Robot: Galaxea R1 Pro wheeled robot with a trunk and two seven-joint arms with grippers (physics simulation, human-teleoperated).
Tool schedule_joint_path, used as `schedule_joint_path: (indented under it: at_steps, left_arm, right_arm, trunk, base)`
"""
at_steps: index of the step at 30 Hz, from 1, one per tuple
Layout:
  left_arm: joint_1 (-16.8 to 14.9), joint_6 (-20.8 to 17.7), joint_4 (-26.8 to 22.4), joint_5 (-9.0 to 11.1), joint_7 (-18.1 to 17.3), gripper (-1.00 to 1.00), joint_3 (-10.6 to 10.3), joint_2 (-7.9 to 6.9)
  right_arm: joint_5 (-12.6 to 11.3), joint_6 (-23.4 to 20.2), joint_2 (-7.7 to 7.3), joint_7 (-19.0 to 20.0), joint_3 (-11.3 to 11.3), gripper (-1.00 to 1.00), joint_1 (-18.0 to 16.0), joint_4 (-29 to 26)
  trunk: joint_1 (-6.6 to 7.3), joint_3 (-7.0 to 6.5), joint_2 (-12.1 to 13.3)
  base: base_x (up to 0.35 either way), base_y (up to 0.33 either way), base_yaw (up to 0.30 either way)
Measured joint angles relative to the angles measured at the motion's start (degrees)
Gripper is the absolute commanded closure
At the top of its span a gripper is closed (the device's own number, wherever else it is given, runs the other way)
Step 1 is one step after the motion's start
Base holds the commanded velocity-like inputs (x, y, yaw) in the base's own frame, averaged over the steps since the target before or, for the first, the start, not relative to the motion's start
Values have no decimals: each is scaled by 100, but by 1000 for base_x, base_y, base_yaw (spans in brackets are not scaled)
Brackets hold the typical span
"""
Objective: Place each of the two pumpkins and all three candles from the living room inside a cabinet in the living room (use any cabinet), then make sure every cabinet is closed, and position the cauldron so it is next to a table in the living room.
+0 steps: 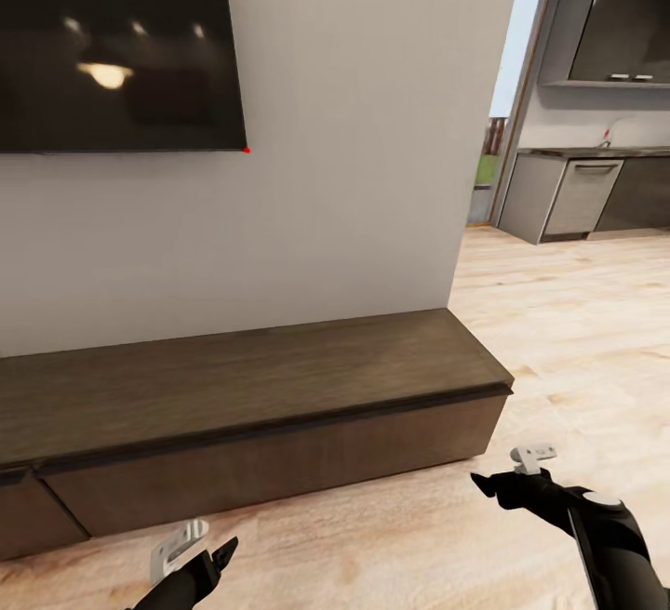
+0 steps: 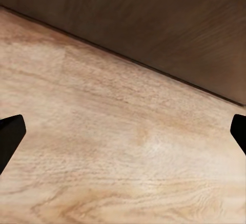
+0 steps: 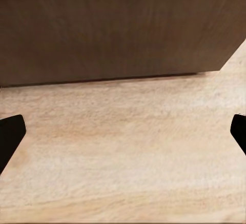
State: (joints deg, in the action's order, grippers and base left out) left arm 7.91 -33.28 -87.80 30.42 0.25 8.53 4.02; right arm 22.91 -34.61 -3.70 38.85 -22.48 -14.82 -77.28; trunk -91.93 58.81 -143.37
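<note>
Left tool (image 1: 209,559) hangs low over the floor (image 1: 558,312) with fingers spread wide and nothing between them. One cabinet (image 1: 251,387), long, low and dark brown with flat handleless fronts, all shut, stands against the wall (image 1: 354,173) under one dark screen (image 1: 121,43). Right tool (image 1: 489,480) is likewise wide and empty before the cabinet's right end.

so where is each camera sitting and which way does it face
Head view: up on the robot's head, looking forward and down at the cabinet under the wall TV; the left tool and right tool show low.
Left wrist view: on the left arm, facing the floor and cabinet front; both fingertips wide apart.
Right wrist view: on the right arm, facing the cabinet front and floor; fingertips apart.
Shared: both wrist views show the cabinet front meeting the floor.
</note>
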Motion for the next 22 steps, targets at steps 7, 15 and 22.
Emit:
schedule_joint_path:
  at_steps: [7, 15, 22]
  left_arm:
    - [-5, 5, 8, -40, 11, -100, -22, 0]
    - [-33, 5, 25, -52, 88, -100, -35, 8]
    - [-56, 2, 26, -44, 33, -100, -36, 19]
  right_arm:
    - [2, -19, 22, 0, -2, -100, 12, 11]
    - [3, -20, 27, 1, -2, -100, 9, 12]
    - [0, -20, 27, 0, -2, -100, 8, 12]
  trunk:
    - [0, 0, 0]
    - [0, 0, 0]
    - [0, 0, 0]
  base:
    - [0, 0, 0]
    - [0, 0, 0]
    - [0, 0, 0]
